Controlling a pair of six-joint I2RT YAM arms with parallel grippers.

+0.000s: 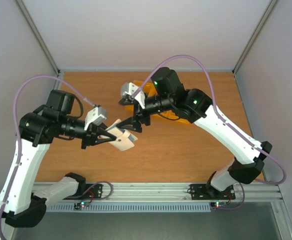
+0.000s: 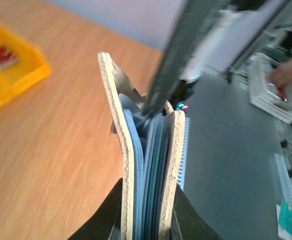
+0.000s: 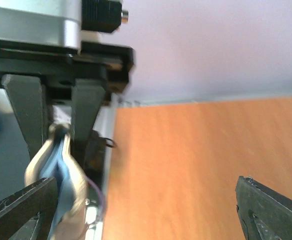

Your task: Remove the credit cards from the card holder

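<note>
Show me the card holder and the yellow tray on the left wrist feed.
card holder [image 2: 147,165], left wrist view, on its grey-blue inner sleeves between the cream covers.
yellow tray [image 2: 21,84], left wrist view, on its near outer wall.

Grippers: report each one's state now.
Left gripper: closed on the cream-beige folding card holder.
Right gripper: jaws open, holding nothing.

Orange-brown wooden table [image 1: 161,160]; yellow tray [image 2: 28,80] toward its far side
</note>
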